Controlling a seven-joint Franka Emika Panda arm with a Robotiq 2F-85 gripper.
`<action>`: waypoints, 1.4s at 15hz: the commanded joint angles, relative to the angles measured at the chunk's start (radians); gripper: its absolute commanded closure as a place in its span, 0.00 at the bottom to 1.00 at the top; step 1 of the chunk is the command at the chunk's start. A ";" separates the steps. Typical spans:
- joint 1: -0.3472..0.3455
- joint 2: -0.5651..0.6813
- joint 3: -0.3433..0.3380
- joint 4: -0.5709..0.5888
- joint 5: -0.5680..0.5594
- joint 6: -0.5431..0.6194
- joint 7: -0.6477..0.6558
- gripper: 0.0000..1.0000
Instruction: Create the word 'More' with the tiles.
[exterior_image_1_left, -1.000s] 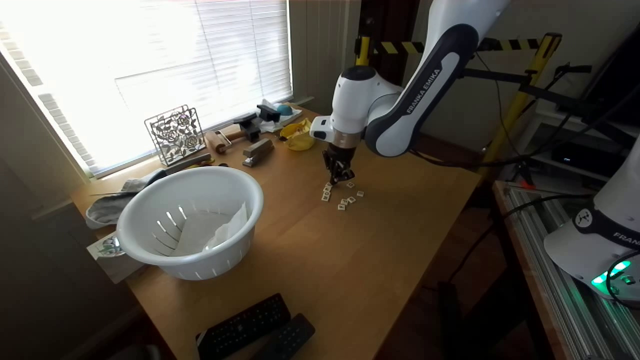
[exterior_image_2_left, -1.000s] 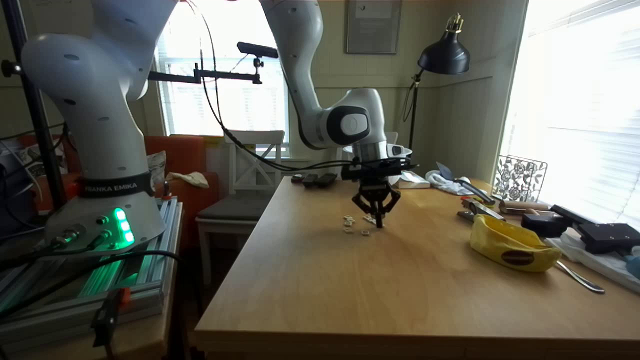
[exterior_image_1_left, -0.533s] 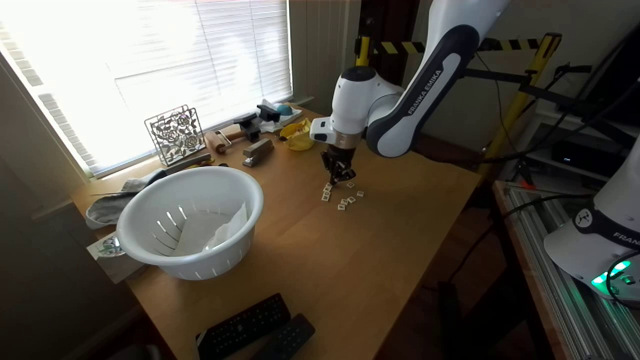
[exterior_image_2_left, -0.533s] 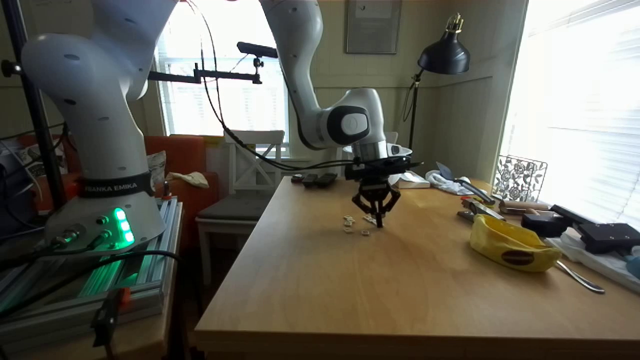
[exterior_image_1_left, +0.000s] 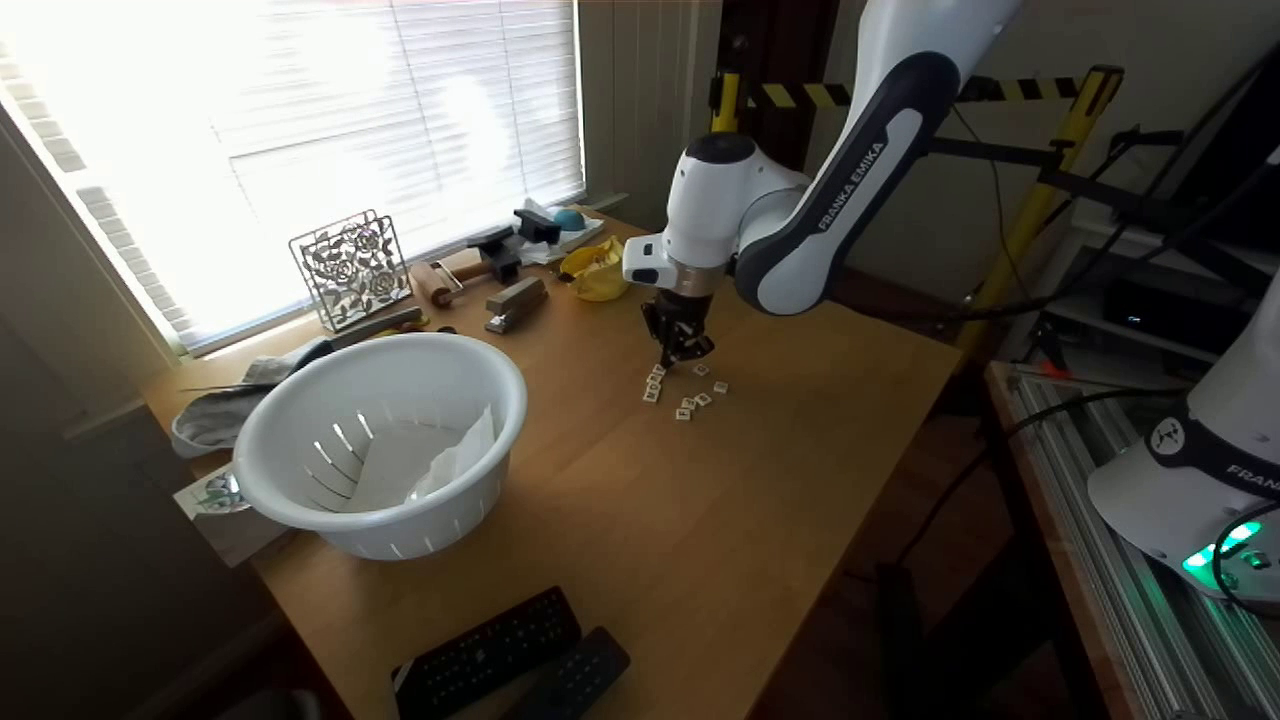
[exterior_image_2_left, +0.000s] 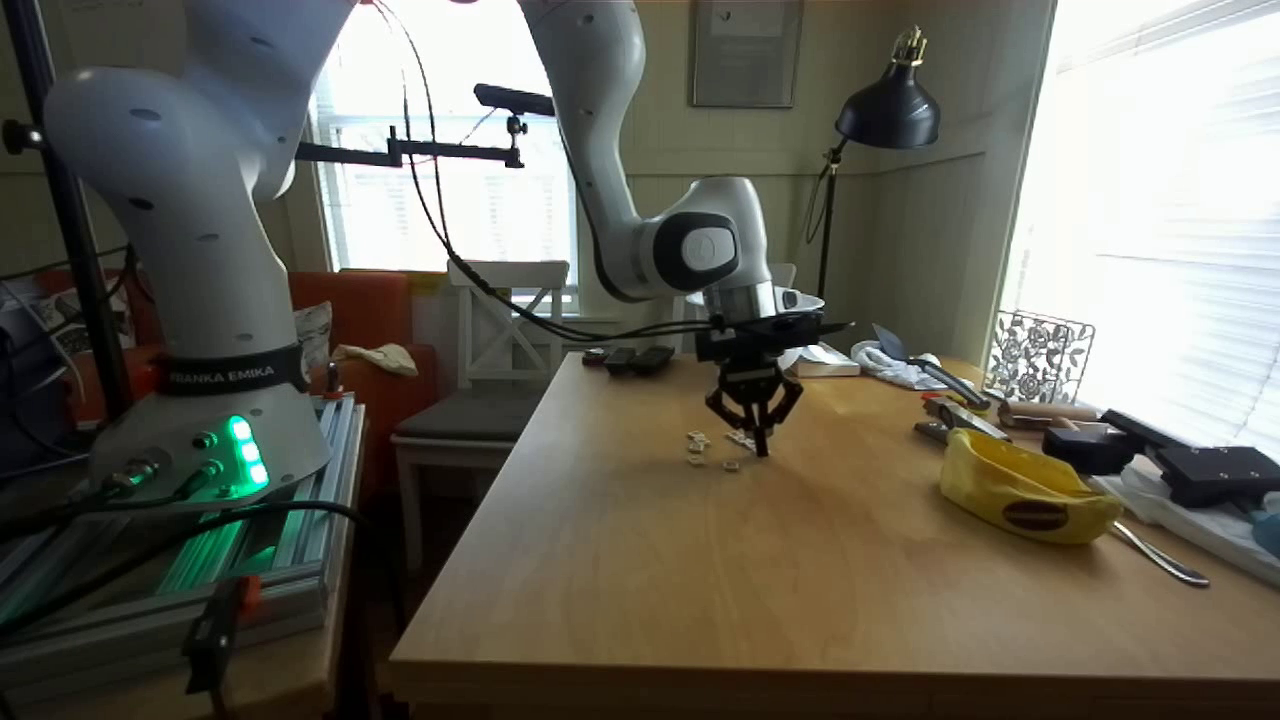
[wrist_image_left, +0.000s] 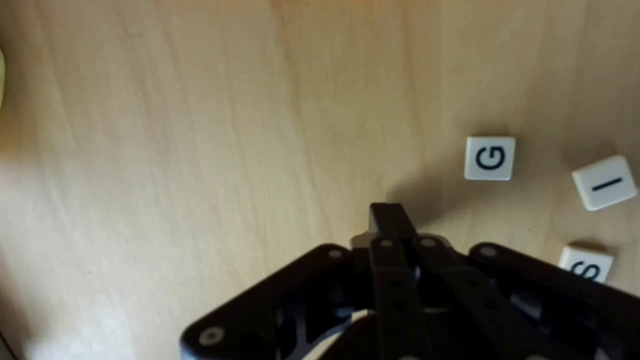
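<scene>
The tiles are small cream-white lettered squares lying flat on the table. In an exterior view, several form a short column (exterior_image_1_left: 652, 385), two lie close together (exterior_image_1_left: 686, 408), and others lie apart, such as one on the right (exterior_image_1_left: 721, 387). The wrist view shows a G tile (wrist_image_left: 489, 158), an I tile (wrist_image_left: 604, 183) and part of an S tile (wrist_image_left: 586, 263). My gripper (wrist_image_left: 387, 206) is shut with its fingertips together and nothing seen between them. It points down at the table close to the column's far end (exterior_image_1_left: 667, 363). Pale bits behind the finger links are mostly hidden.
A white bowl (exterior_image_1_left: 400, 515) stands on the wooden table. Remotes (exterior_image_1_left: 500, 650) lie near the table's end. A stapler (exterior_image_1_left: 515, 303), a yellow object (exterior_image_2_left: 1020, 490) and a metal flower-pattern holder (exterior_image_2_left: 1040, 358) are along the window side.
My gripper has turned slightly and shifted a tiny bit, staying low by the tiles. The tiles show no clear movement.
</scene>
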 joint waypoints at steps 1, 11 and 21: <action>0.009 0.029 -0.019 -0.003 -0.028 0.029 -0.010 1.00; 0.018 0.032 -0.014 -0.005 -0.022 0.029 -0.013 1.00; 0.019 0.026 -0.012 -0.008 -0.017 0.032 -0.012 1.00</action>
